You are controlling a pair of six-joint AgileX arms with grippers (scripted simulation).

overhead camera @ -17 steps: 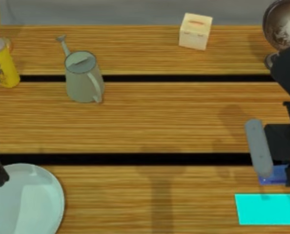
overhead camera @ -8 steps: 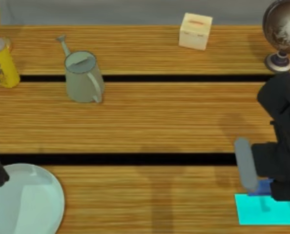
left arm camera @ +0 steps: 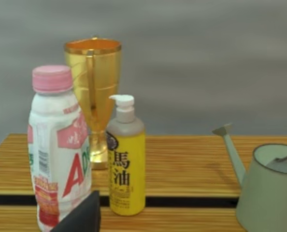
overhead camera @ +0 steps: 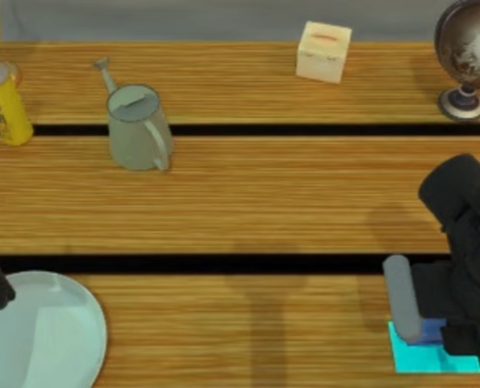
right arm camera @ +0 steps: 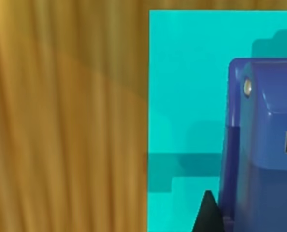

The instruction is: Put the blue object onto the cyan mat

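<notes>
The right gripper (overhead camera: 446,335) is holding the small blue stapler-like object (right arm camera: 262,145), fingers clamped on it, directly above the flat cyan rectangular mat (right arm camera: 192,96), apparently for release there.

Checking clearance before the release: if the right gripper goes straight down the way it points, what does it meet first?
Most likely the cyan mat: the right gripper points down at it, carrying the blue object just above. Height above the mat is unclear.
</notes>
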